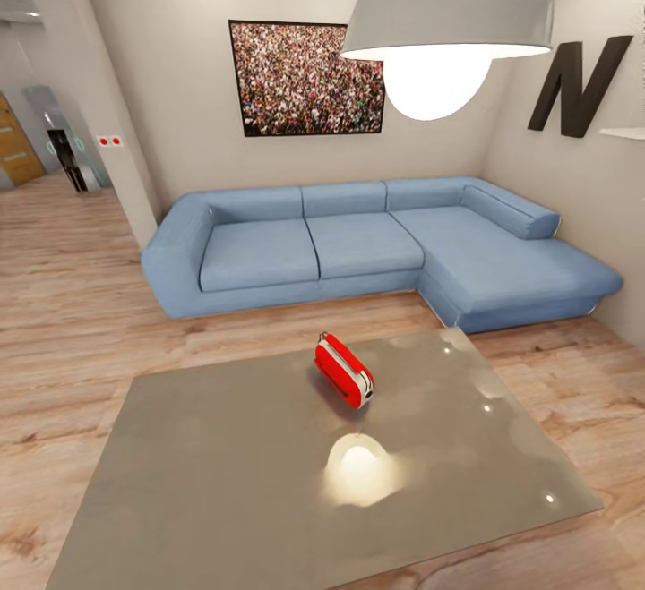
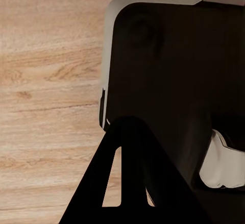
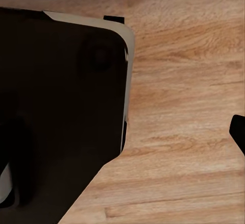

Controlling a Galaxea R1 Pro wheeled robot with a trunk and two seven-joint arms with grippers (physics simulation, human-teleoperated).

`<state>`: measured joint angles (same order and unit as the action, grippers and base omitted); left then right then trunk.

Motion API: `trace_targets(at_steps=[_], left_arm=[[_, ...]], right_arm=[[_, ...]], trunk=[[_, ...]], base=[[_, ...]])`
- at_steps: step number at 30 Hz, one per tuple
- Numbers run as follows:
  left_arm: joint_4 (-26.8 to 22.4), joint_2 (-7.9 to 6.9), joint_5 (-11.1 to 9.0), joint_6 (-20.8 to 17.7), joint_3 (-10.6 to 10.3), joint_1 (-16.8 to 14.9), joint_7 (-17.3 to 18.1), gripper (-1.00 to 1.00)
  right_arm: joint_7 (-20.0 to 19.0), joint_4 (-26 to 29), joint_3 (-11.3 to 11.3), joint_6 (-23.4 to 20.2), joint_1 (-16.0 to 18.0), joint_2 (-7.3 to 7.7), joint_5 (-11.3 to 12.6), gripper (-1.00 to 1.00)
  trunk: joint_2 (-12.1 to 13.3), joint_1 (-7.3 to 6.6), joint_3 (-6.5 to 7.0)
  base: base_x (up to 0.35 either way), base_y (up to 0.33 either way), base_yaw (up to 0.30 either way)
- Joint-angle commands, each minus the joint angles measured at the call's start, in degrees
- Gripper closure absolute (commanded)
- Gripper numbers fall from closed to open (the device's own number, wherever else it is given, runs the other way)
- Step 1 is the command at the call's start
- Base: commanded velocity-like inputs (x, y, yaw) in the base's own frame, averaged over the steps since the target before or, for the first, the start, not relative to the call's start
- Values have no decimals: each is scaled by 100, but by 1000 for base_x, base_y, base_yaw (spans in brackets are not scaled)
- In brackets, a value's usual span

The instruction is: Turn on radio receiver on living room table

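The head view looks down over a low bench [image 1: 224, 474] with a glossy grey-taupe top standing on a wooden floor [image 1: 63, 303]. The radio receiver [image 1: 343, 370], a small bright red box with a white band along its edge, rests on the bench a little right of centre and toward the far edge, lying at an angle to the bench's sides. Just near of it on the glossy top sits the bright reflection [image 1: 358, 469] of the lamp.

Beyond the bench, apart from it, a light-blue L-shaped sofa [image 1: 358, 245] stands against the far wall, its long arm running along the right wall. A crowd picture [image 1: 305, 78] hangs above the sofa, and a big black letter N [image 1: 578, 84] is fixed to the right wall. A grey dome lamp [image 1: 448, 8] with a glowing white globe hangs near the camera, at the upper right.

In the left wrist view a dark finger [image 2: 132, 183] of the left gripper shows over the robot's dark, white-edged base [image 2: 168, 71] and the wooden floor; whether this gripper is open or closed cannot be told. In the right wrist view the same dark base [image 3: 61, 106] lies over the floor, and the right gripper's state likewise cannot be told.
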<state>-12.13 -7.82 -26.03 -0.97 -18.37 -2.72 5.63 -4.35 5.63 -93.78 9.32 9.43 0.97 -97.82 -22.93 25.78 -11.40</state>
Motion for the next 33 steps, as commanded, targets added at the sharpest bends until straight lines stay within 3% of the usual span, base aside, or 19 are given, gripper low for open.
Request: trace_targets(at_steps=[1,33], left_arm=[[0,0,1,0,0,0,0,100],[0,0,2,0,0,0,0,100]], right_arm=[[-3,0,0,0,2,0,0,-100],[-5,0,10,-61,5,3,-23,-100]], trunk=[[0,0,9],[0,0,244]], base=[[0,0,0],[0,0,0]])
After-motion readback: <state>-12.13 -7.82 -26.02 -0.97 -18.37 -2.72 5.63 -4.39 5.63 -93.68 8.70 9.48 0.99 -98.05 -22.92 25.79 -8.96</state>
